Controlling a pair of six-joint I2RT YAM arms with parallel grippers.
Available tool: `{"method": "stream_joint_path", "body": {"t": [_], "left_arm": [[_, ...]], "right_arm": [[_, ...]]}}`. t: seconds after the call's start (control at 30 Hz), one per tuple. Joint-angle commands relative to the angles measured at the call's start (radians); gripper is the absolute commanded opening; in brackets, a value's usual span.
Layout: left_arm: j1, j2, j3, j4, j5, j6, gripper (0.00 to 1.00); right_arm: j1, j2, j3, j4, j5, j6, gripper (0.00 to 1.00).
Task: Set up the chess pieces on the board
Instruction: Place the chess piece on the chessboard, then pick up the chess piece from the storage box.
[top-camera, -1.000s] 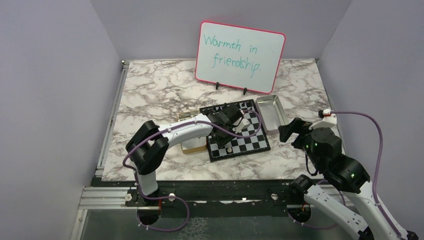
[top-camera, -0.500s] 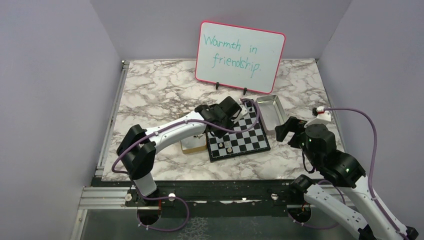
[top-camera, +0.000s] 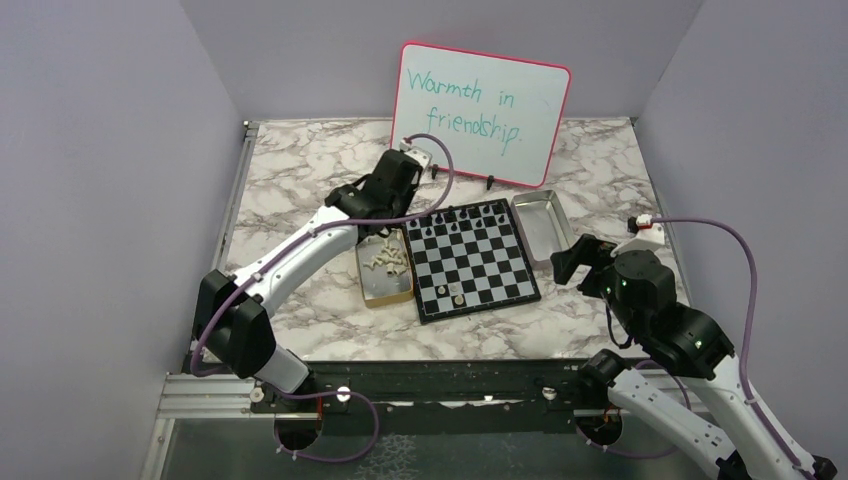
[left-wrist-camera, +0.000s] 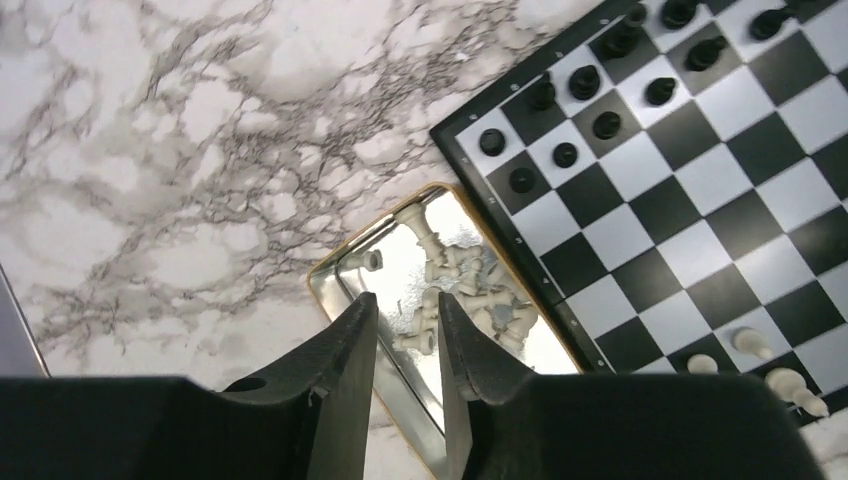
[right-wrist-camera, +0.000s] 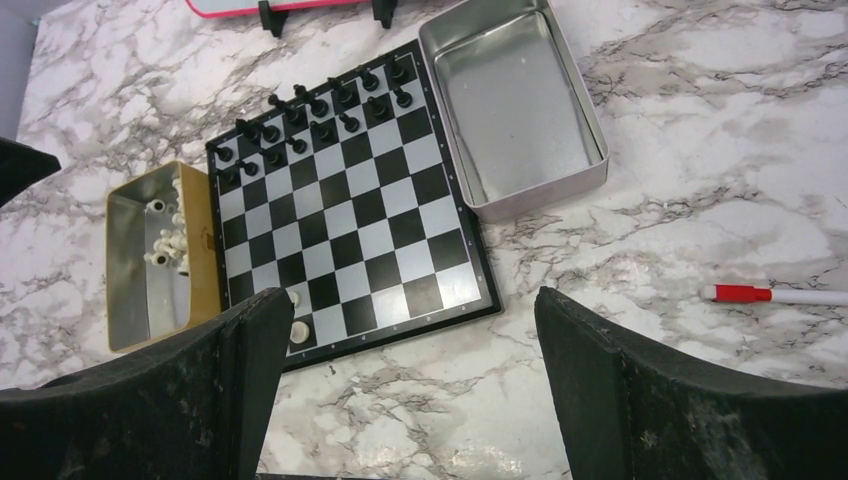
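Left wrist view: left gripper (left-wrist-camera: 405, 305), narrowly parted, empty, above the tan box (left-wrist-camera: 330, 272) of pale chessmen (left-wrist-camera: 470, 300); rightward, the board (left-wrist-camera: 700, 200) bears black ranks (left-wrist-camera: 585, 80), few pale pieces (left-wrist-camera: 750, 340); right gripper (right-wrist-camera: 408, 310) wide, empty.

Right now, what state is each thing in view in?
board, flat, mostly bare.
black chess pieces, standing in the far two rows.
cream chess pieces, a few on the near-left squares, rest heaped in tan box.
silver tray, empty.
marker, capped, lying flat.
left gripper, narrowly open, empty, above tan box.
right gripper, wide open, empty.
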Motion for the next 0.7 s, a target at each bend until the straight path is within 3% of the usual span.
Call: {"method": "stream_joint_path", "body": {"t": [0.0, 0.07, 0.23, 0.33, 0.67], "left_arm": [[0.07, 0.002, -0.042, -0.035, -0.044, -0.07, 0.35], [0.099, 0.015, -0.042, -0.059, -0.042, -0.107, 0.4], [0.193, 0.028, -0.089, -0.04, 0.157, -0.129, 0.41], [0.209, 0.025, -0.14, 0.005, 0.171, -0.119, 0.44], [0.23, 0.104, -0.202, 0.06, 0.258, -0.083, 0.38]], "right_arm": [[0.008, -0.009, 0.017, -0.009, -0.003, 0.014, 0.96], [0.009, -0.009, 0.014, -0.007, -0.002, 0.016, 0.96], [0.008, 0.001, 0.012, 0.002, -0.011, 0.02, 0.96], [0.007, 0.008, 0.013, -0.001, -0.013, 0.023, 0.96], [0.008, 0.006, 0.007, 0.0, -0.014, 0.032, 0.95]]}}
